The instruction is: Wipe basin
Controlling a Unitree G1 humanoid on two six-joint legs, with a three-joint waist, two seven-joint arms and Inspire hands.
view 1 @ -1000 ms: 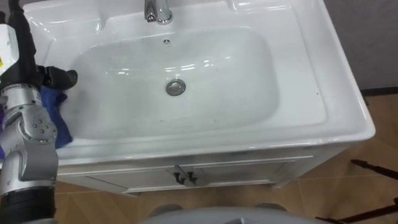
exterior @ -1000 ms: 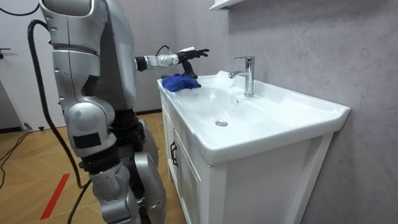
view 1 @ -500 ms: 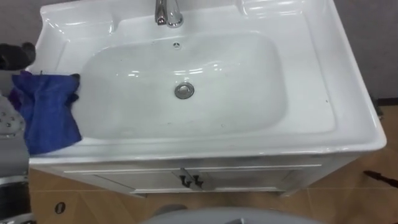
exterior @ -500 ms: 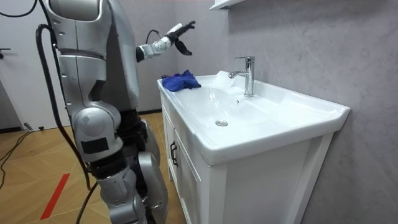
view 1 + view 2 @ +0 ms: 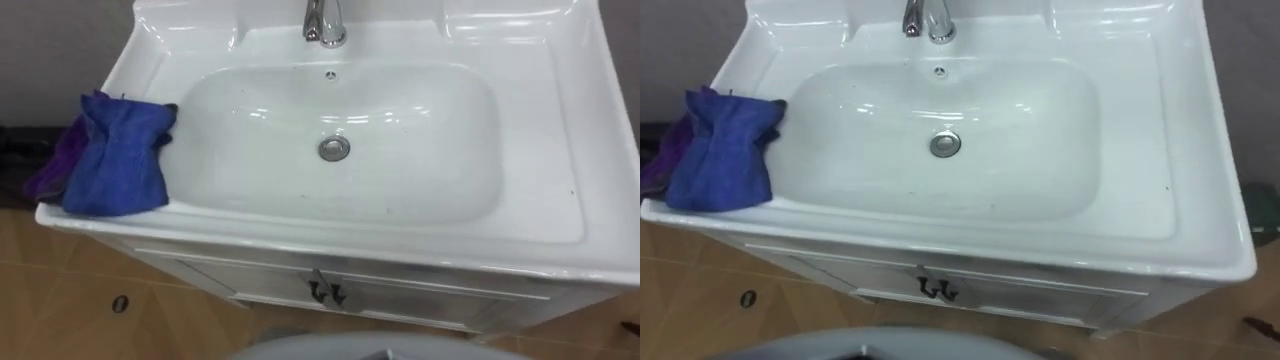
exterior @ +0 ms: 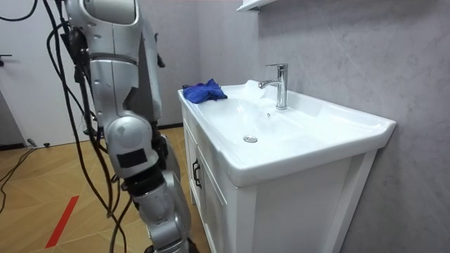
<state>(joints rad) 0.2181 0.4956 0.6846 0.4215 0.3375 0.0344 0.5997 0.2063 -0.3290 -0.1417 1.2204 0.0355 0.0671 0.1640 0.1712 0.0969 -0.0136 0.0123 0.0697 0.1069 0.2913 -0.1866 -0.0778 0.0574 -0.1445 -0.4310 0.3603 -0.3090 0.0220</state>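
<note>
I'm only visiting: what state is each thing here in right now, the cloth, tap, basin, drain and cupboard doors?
blue cloth: bunched up, lying loose on the basin's left rim.
tap: no water running.
basin: no pooled water, a few faint specks.
drain: cannot tell whether plugged or open.
cupboard doors: shut.
</note>
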